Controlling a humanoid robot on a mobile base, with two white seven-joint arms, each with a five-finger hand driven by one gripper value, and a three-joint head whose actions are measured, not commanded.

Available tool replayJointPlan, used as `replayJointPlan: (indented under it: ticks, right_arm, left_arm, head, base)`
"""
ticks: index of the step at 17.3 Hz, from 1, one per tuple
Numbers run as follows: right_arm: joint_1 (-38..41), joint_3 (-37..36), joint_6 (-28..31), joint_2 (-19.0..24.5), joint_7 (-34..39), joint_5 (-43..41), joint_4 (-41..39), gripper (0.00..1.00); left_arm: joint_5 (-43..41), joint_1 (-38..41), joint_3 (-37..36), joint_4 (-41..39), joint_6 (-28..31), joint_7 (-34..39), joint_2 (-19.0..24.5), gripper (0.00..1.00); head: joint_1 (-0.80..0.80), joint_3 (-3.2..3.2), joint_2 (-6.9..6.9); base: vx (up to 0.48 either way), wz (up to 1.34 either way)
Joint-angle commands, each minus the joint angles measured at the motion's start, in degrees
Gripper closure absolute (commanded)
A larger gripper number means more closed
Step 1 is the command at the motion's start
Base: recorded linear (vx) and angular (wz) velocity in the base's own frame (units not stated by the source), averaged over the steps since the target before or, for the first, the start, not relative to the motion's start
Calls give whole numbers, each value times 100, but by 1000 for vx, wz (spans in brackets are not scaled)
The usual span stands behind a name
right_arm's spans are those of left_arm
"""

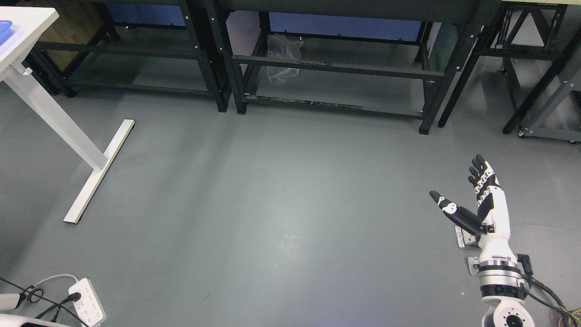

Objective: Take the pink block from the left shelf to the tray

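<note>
- Right robot hand (472, 200) hung over the floor at lower right, fingers spread and thumb out, holding nothing.
- Grey floor (272, 204) filled most of the view.
- Black metal racks (336, 68) lined the far side, a crumpled plastic bag (282, 56) under one.
- White desk (27, 27) stood at upper left, a blue tray (5, 25) at its edge.
- White power strip (86, 304) lay at lower left.
- Pink block was out of sight.

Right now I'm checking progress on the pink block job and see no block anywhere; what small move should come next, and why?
Probably turn left toward the white table. The right hand is open and holds nothing over bare floor, and no pink block shows.
</note>
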Motion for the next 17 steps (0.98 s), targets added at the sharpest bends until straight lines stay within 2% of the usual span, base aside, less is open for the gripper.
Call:
replayJointPlan:
  ticks: [1, 5, 7, 9, 11, 14, 17]
  right_arm:
    - [-183, 16, 67, -366, -894, 2575, 7, 10]
    - [-237, 429, 191, -990, -923, 4757, -11, 10]
    - [-237, 394, 199, -1210, -923, 5391, -11, 10]
    - [-228, 167, 191, -1535, -923, 5535, -11, 8]
    - [-193, 34, 165, -1624, -975, 5483, -11, 1]
    - [-263, -89, 138, -1274, -1037, 5280, 6, 0]
    - [-272, -89, 173, -1123, -1046, 5271, 7, 1]
  left_arm:
    - [0, -185, 0, -100, 3, 2, 100, 0]
    - [0, -185, 0, -100, 3, 2, 100, 0]
    - [-9, -185, 0, -100, 3, 2, 100, 0]
    - [0, -185, 0, -100, 3, 2, 100, 0]
    - [0, -185, 0, -100, 3, 2, 100, 0]
    - [-9, -185, 0, -100, 3, 2, 100, 0]
    - [-9, -185, 0, -100, 3, 2, 100, 0]
  head:
    - [0, 0, 0]
    - [0, 0, 0]
    - [0, 0, 0]
    - [0, 0, 0]
    - [0, 0, 0]
    - [0, 0, 0]
    - [0, 0, 0]
  base:
    - [108, 30]
    - [128, 15]
    - [150, 30]
    - [164, 32]
    - [167, 13]
    - [186, 0]
    - [175, 81]
